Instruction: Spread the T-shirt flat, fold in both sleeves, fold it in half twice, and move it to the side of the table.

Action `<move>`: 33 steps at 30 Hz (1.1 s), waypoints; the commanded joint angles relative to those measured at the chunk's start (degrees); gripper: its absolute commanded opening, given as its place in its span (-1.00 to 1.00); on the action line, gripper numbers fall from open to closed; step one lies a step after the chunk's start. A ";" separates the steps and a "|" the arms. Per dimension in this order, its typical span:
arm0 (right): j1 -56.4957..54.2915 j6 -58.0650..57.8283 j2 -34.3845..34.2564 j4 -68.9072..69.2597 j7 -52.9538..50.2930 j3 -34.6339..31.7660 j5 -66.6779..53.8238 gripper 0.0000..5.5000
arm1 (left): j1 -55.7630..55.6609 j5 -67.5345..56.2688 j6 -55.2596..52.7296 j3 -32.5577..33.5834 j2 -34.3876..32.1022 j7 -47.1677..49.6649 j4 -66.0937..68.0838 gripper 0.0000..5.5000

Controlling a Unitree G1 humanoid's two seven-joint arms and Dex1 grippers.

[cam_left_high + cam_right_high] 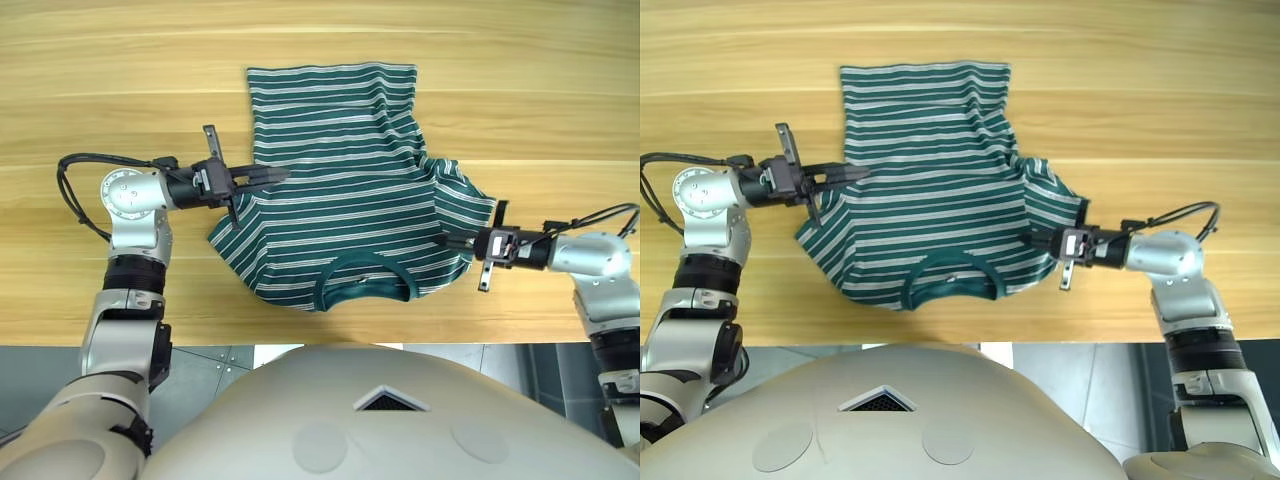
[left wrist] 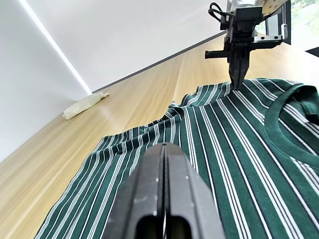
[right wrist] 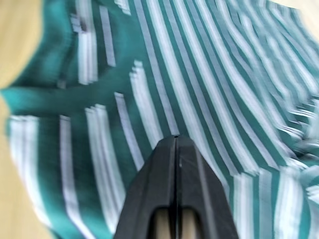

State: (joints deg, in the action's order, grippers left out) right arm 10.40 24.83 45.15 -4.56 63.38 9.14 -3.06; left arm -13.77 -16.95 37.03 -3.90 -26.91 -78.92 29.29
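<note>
Left end effector (image 1: 278,174) has its fingers pressed together with no cloth seen between them, and its tip is over the shirt's left edge. The right end effector (image 1: 448,240) is likewise closed, its tip at the bunched right sleeve (image 1: 455,200). The wooden tabletop (image 1: 120,80) carries the green striped T-shirt (image 1: 340,180) near its middle, hem away from the robot, collar (image 1: 365,280) toward it, the body rumpled. The cloth looks soft, light and limp, so it will probably drag and crease. Sleeve hems or shoulder seams seem the best places to pinch. The left gripper is about level and the right one slopes down, both pointing inward toward each other.
</note>
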 commanded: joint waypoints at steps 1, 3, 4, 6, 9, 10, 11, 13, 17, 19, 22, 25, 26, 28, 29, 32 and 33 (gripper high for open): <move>2.95 -1.89 -2.48 4.42 -0.42 5.93 2.48 -1.00 | -3.09 1.47 -0.10 -0.59 -0.42 1.42 0.34 -0.99; 3.87 -2.17 -2.74 4.88 0.00 7.78 2.47 -1.00 | -3.84 1.40 -0.11 -0.56 -0.46 1.72 0.32 -0.99; 4.73 -2.13 -2.42 6.21 0.90 8.52 1.15 -1.00 | -4.07 1.29 -0.15 -0.56 -0.52 1.74 0.20 -0.99; 6.12 -1.71 -1.63 9.22 2.82 9.17 -2.36 -1.00 | -4.59 1.39 0.00 -0.70 -0.55 1.82 0.30 -0.99; 6.32 -2.12 -1.39 11.58 4.20 8.82 -6.13 -1.00 | -5.08 1.64 0.43 -0.86 -0.50 2.07 0.70 -0.99; 6.01 -2.37 -1.55 11.64 3.99 8.67 -6.44 -1.00 | -5.13 1.64 0.50 -0.89 -0.50 2.10 0.76 -0.99; 5.35 -2.69 -1.80 11.13 3.32 8.19 -6.49 -1.00 | -5.25 1.57 0.54 -0.91 -0.48 2.03 0.89 -0.99; 4.11 -3.05 -1.93 10.64 2.80 7.35 -7.37 -1.00 | -5.35 1.60 0.65 -0.95 -0.60 1.94 1.13 -0.99; 2.09 -3.76 -2.48 10.79 1.38 5.43 -9.10 -1.00 | -4.65 1.18 0.53 -1.15 -1.21 1.18 -0.02 -0.99; -1.07 -4.50 -3.10 6.88 -2.02 2.93 -7.30 -1.00 | -4.60 1.14 0.56 -1.18 -1.51 1.04 -0.07 -0.99; -4.35 -4.39 -2.17 0.10 -5.69 1.22 -2.43 -1.00 | -4.64 1.11 0.58 -1.20 -1.65 1.32 0.08 -0.99; -2.67 -3.89 -0.99 -1.08 -3.31 3.88 -0.02 -1.00 | -4.50 1.20 0.64 -1.34 -1.62 1.64 0.00 -0.99; -1.94 -3.81 -1.28 -1.00 -2.42 5.75 0.98 -1.00 | -4.39 1.17 0.57 -1.35 -1.62 1.77 -0.18 -0.99; -1.02 -3.56 -2.56 -1.32 -1.17 9.31 2.68 -1.00 | -4.24 1.08 0.40 -1.48 -1.66 2.02 -0.56 -0.99; -0.67 -3.56 -2.95 -1.13 -0.84 10.41 2.94 -1.00 | -4.33 1.13 0.37 -1.62 -1.65 2.08 -0.57 -0.99; -0.20 -3.42 -2.88 -0.38 -0.32 12.03 2.34 -1.00 | -4.55 1.16 0.43 -1.68 -1.79 2.06 -0.21 -0.99; -0.22 -3.36 -2.73 -0.25 -0.21 12.29 2.18 -1.00 | -4.58 1.15 0.39 -1.63 -1.83 2.13 -0.20 -0.99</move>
State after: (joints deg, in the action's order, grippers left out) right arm 8.89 22.55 41.69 -4.41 61.55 19.89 -2.62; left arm -18.00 -15.94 37.45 -5.37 -28.09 -76.97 29.26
